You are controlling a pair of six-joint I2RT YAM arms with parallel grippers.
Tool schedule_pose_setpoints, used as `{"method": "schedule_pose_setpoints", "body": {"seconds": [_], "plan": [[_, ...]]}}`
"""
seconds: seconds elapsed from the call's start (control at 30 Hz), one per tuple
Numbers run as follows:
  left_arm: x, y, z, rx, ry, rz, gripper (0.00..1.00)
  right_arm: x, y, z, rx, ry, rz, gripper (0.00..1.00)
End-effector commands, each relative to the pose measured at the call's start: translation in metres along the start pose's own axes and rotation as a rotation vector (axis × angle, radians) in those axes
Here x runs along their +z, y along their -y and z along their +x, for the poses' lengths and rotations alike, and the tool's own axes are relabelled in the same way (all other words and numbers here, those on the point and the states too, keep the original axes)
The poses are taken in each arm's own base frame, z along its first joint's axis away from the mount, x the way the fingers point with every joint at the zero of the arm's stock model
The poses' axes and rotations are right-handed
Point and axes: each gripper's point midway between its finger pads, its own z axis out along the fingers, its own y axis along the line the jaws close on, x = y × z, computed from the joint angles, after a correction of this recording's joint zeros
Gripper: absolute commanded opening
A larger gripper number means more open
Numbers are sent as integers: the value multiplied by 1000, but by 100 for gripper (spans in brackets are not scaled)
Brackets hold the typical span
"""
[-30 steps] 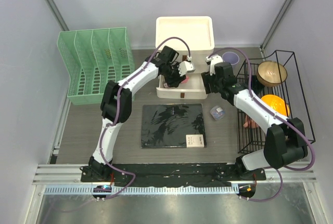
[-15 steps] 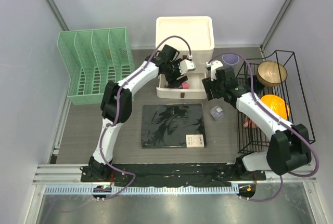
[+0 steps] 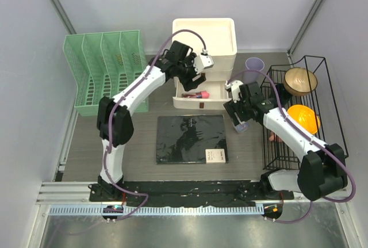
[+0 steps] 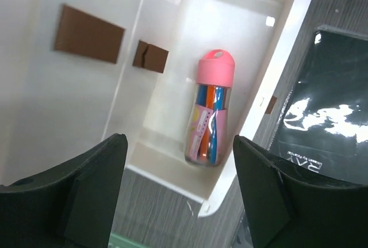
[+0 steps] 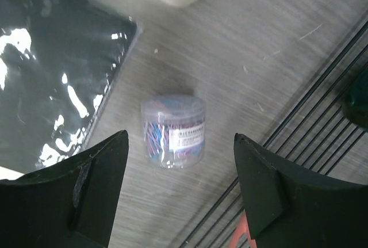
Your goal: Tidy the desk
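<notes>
Seen from above, the desk (image 3: 86, 144), a flat grey-brown wood-grain top, is laid with its long axis from 9 to 3 o'clock. A black-and-metal rail runs along its near edge at 6 o'clock, where both arm bases are bolted.

A black notebook (image 3: 191, 138) lies flat near the centre. The right arm is bent up from 5 o'clock toward the centre. The right gripper (image 5: 180, 134) is held over a clear tub of paper clips (image 5: 173, 138) standing at the notebook's 3 o'clock, its jaws spread wide and nothing grasped.

The left arm is stretched from 7 o'clock toward 12. The left gripper (image 4: 178, 138) is held above a pulled-out white drawer (image 4: 276, 81), jaws released and empty. A pink-capped tube of pens (image 4: 209, 110) lies in that drawer.

Farther back, a white drawer unit (image 3: 204, 35) is seen at 12 o'clock, a green file rack (image 3: 106, 72) at 10 o'clock, and a black wire rack (image 3: 322, 110) holding two bowls at 3 o'clock. Pale grey walls enclose three sides.
</notes>
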Motion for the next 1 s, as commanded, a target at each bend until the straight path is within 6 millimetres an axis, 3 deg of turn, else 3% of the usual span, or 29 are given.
{"method": "schedule_pose_setpoints", "body": {"seconds": [0.0,0.17,0.2,0.23,0.43,0.6,0.67,0.77,0.97], "plan": [[-42,2,-16,-32,48,-70,79,-6,7,16,-68,-48,26,79],[-55,9,2,-34,41,-116,80,5,6,28,-108,-106,17,79],[-64,7,0,-31,53,-136,81,11,5,32,-118,-129,8,79],[-61,13,12,-40,31,-128,81,14,5,34,-125,-141,9,79],[-77,14,30,-64,43,-165,82,39,4,48,-170,-196,-4,79],[-85,14,50,-91,29,-182,82,50,3,53,-187,-225,-11,71],[-90,15,56,-102,28,-184,82,50,2,50,-187,-218,-22,65],[-98,11,62,-114,33,-205,82,43,0,40,-177,-191,-37,47],[-105,10,79,-152,35,-217,82,17,-2,-3,-142,-106,-80,37]]}}
